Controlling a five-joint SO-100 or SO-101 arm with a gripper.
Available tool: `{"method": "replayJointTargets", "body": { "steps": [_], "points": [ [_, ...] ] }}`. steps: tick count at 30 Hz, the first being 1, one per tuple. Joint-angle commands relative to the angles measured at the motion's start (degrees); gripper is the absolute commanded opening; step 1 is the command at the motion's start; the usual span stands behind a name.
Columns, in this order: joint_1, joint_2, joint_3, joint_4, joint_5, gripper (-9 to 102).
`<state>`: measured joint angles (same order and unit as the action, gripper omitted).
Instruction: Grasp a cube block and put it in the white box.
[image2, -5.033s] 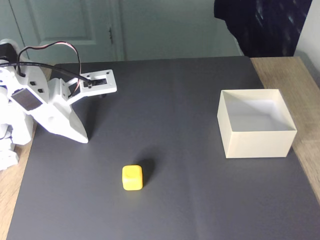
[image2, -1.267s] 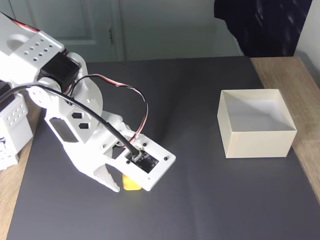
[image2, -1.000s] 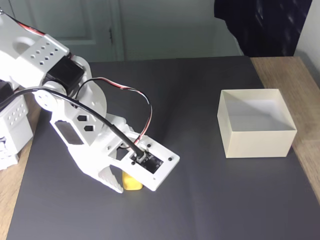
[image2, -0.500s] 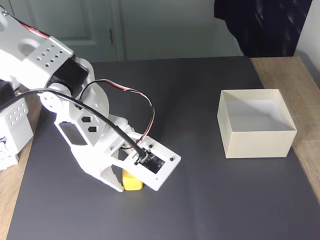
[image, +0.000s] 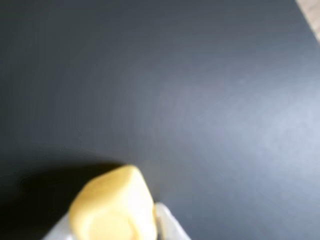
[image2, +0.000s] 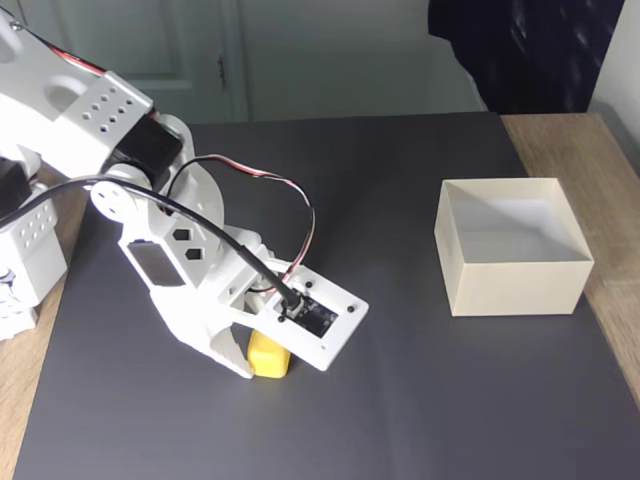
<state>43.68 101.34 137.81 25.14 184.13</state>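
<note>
Grip not yet made: the gripper (image2: 262, 362) is closing on the cube block (image2: 270, 356), white fingers (image: 167, 225) at its sides in the wrist view, down at the dark mat (image2: 400, 400). From here the white box (image2: 512, 247) stands well off to the gripper's right in the fixed view, slightly farther back. Judging by that, a straight lift first, high enough to clear the near wall, then a level carry over the middle before letting go, should serve best.

A dark grey mat (image2: 380, 200) (over a wooden table (image2: 560, 140)) carries the white box (image2: 512, 262) and cube block (image2: 268, 357).
</note>
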Motion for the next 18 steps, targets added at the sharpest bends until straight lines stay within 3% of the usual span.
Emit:
{"method": "replayJointTargets", "body": {
  "steps": [1, 12, 18],
  "points": [
    [-1.05, 0.26, -0.26, -0.88, 0.18, 13],
    [-1.85, 0.62, -0.18, -0.53, -0.09, 10],
    [-2.90, 0.62, -0.18, -0.26, -0.35, 0]
  ]
}}
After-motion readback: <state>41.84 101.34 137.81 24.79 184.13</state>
